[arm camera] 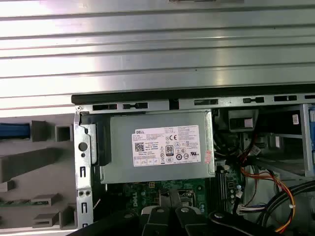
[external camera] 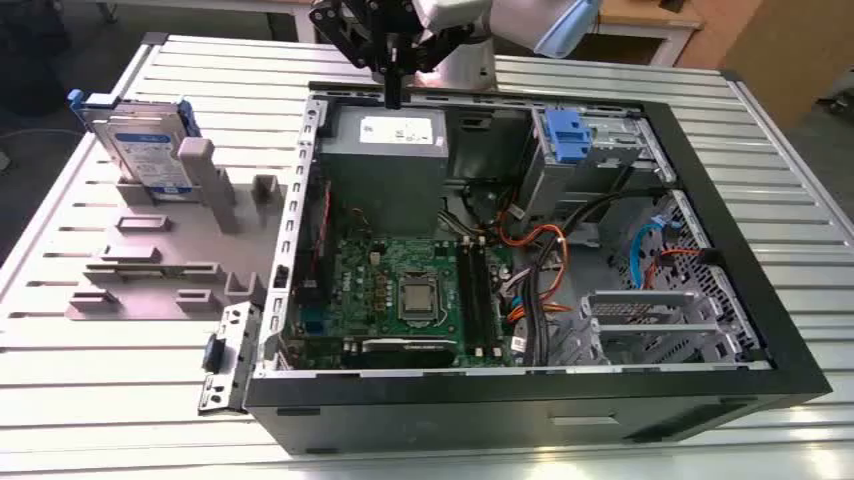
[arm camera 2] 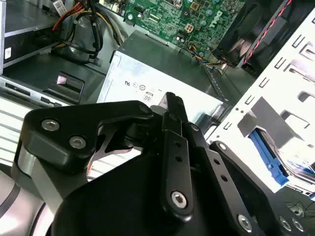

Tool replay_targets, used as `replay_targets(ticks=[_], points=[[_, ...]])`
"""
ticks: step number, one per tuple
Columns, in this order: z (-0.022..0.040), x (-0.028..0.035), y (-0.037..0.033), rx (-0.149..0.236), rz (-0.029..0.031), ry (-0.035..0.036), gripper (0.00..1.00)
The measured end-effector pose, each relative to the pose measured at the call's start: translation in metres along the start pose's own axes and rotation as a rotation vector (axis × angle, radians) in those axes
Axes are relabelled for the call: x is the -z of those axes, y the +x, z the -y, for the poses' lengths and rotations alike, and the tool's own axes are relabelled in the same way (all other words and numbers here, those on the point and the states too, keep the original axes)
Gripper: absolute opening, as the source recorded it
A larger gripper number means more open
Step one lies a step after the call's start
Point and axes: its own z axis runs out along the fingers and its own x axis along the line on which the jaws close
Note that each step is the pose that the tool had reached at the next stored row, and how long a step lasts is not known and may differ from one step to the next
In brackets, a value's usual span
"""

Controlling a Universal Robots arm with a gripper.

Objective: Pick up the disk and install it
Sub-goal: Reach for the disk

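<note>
Pickup not begun: your pincer point(external camera: 394, 95) hangs narrow and empty over the case point(external camera: 507, 400). The disk point(external camera: 140, 140) stands at its 9 o'clock in the exterior view. A grasp likely needs opening first.

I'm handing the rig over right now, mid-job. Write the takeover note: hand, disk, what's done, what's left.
Hand: shut and empty, hovering over the power supply inside the open computer case.
Disk: standing on edge in the grey fixture, on the exterior view's left of the case and well apart from the hand.
Done: nothing yet; the disk is not picked up.
Left: both the pick-up and the install.
</note>
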Motion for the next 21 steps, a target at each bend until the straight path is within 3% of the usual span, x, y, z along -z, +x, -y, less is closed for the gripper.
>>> replay_targets(ticks=[12, 21], points=[[0.0, 0.0, 0.0005, 0.0, 0.0, 0.0001, 0.11], [0.0005, 0.0002, 0.0072, 0.0, 0.0, 0.0, 0.11]])
